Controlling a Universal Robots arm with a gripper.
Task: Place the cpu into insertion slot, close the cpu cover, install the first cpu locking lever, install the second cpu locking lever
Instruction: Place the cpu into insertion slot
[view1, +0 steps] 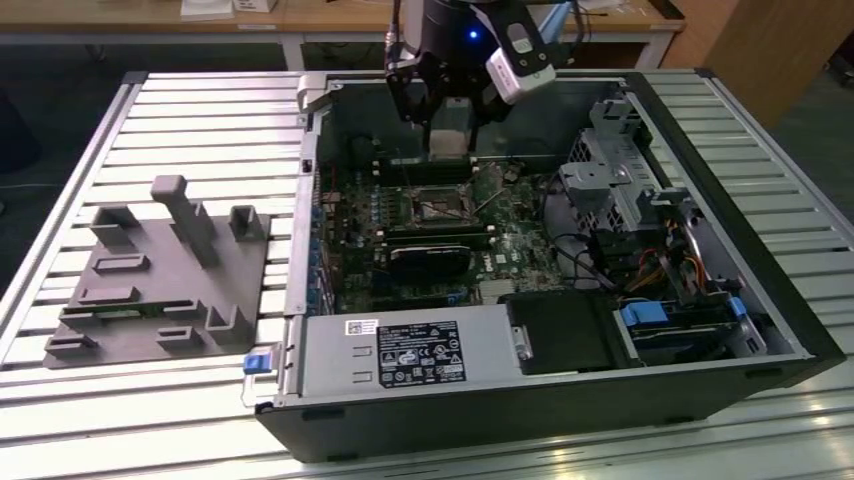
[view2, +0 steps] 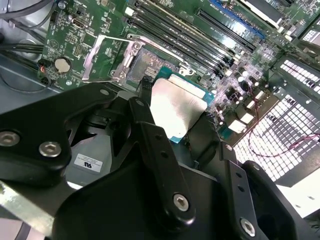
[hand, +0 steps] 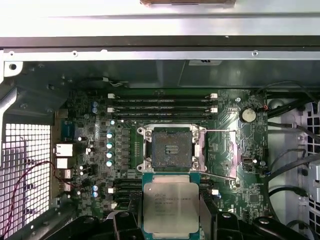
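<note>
Claw clenched on the cpu; I'm holding it flat over the motherboard, just beside the insertion slot and not yet in it. Slot looks bare, cpu cover swung open to one side. My read: step one underway, with seating, closing the cover and both lever steps left.

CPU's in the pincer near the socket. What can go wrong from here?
1. The cpu, gripped at its edges by the pincer, hangs short of the insertion slot, not over it; lowering misaligned could damage the contacts.
2. The open locking lever lies close to its path and might snag.
</note>
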